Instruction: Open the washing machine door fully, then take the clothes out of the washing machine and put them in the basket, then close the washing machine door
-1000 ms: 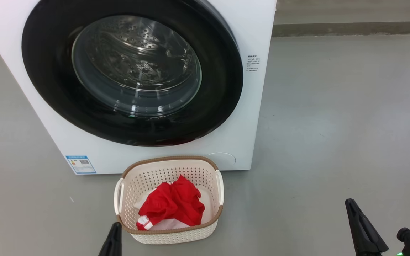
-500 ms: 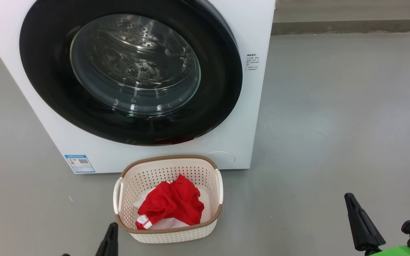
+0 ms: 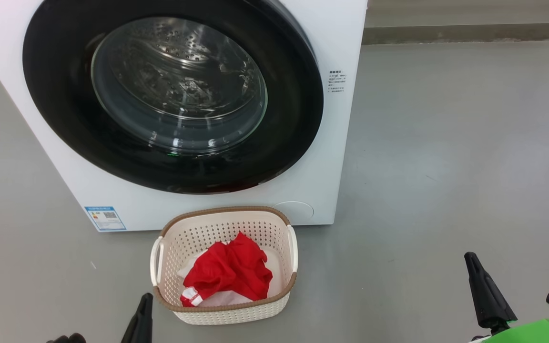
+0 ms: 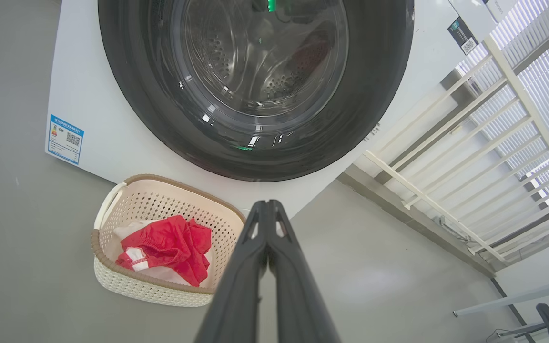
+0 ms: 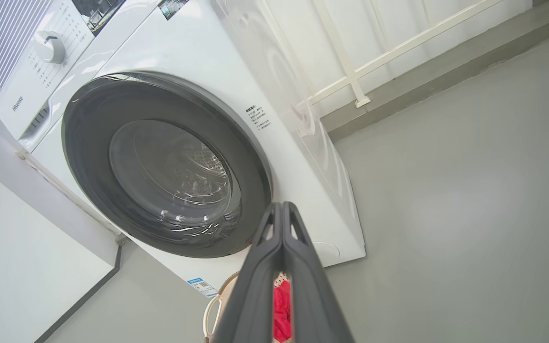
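The washing machine (image 3: 327, 166) is white, and its door (image 3: 65, 119) lies shut against the front, the steel drum visible through the glass. On the floor before it stands the cream basket (image 3: 227, 312) with the red and white clothes (image 3: 231, 274) bunched inside. My left gripper (image 3: 147, 297) is shut and empty, low beside the basket's near left corner. In the left wrist view, that gripper (image 4: 267, 205) points between the basket (image 4: 150, 288) and the door (image 4: 255, 71). My right gripper (image 3: 470, 259) is shut and empty, over bare floor far right of the basket. In the right wrist view, the right gripper (image 5: 281, 206) faces the door (image 5: 169, 171).
Grey floor (image 3: 446, 166) stretches to the right of the machine. A low ledge (image 3: 470, 33) runs along the back wall, with a white railing (image 4: 470, 157) above it. A blue label (image 3: 105, 218) sits at the machine's lower left corner.
The camera has shifted slightly. My right gripper has risen a little in view and a green part of its arm has appeared. My left gripper has edged left. Door, basket and clothes are still.
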